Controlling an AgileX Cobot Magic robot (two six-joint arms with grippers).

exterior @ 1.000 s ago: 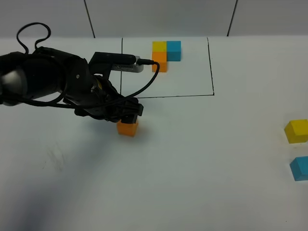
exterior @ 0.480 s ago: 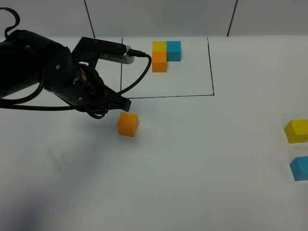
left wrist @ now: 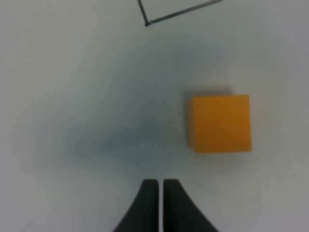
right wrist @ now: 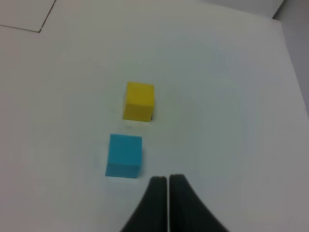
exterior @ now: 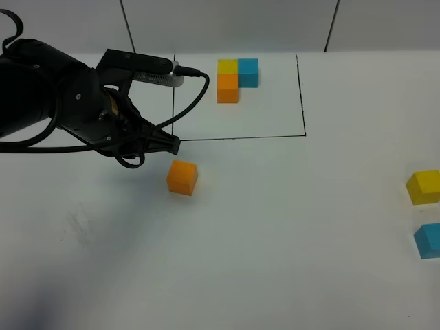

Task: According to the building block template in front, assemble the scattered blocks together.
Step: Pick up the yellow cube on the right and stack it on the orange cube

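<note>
The template [exterior: 234, 75] is an L of yellow, blue and orange cubes inside a thin black rectangle at the back of the table. A loose orange cube [exterior: 182, 177] lies in front of the frame's left corner; it also shows in the left wrist view [left wrist: 220, 123]. My left gripper [exterior: 172, 145] is shut and empty, raised just up and left of that cube [left wrist: 158, 183]. A loose yellow cube [exterior: 423, 187] and a light blue cube [exterior: 428, 240] lie at the far right, also in the right wrist view [right wrist: 139, 100] [right wrist: 124, 155]. My right gripper [right wrist: 167, 180] is shut and empty beside the blue cube.
The white table [exterior: 275, 234] carries the black frame line [exterior: 240, 138], whose corner shows in the left wrist view [left wrist: 147, 22]. A cable [exterior: 199, 103] loops from the left arm over the frame's left edge. The right arm is outside the high view.
My left gripper has let go of the orange cube and risen back and to the left, shutting empty. The cube stays where it was set down. The right side is unchanged.
</note>
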